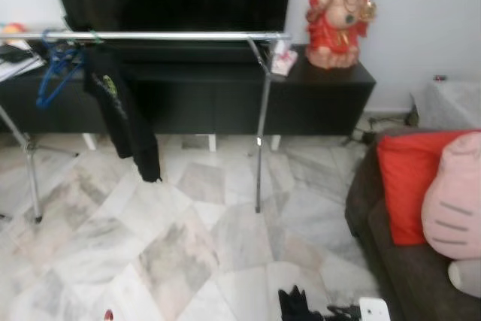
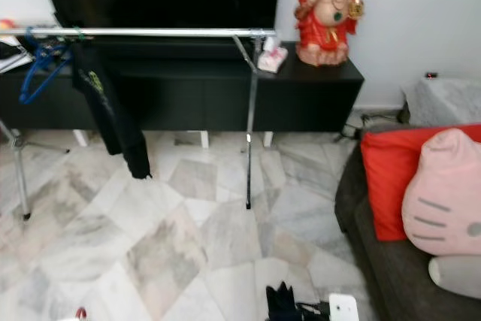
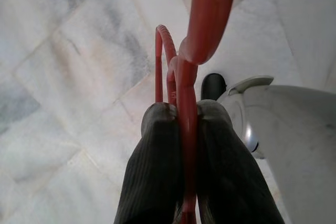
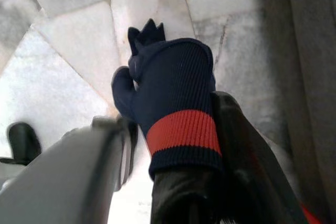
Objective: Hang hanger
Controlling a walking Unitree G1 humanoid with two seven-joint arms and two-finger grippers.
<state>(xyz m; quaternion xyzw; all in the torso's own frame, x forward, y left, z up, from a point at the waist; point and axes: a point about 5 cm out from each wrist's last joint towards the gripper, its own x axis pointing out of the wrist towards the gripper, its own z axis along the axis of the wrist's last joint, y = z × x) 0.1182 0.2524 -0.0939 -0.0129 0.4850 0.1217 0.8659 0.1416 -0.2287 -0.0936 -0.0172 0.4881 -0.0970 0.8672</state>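
Carrying step — left hand (image 3: 181, 124) clenched on red hanger (image 3: 202, 19), low at 7 o'clock above the floor. Right hand (image 4: 173, 98) holding a navy glove. Next: approach, lift hook over rail (image 1: 165, 36) at 11 o'clock — probably.

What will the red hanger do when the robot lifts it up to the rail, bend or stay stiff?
Probably stay stiff: the red hanger looks like thick moulded plastic, keeping its curve in the left gripper, whose jaws are shut on it. It seems light for its size. Its smooth surface might slip or swing a little, since only a narrow part is pinched. The rail looks sturdy enough.
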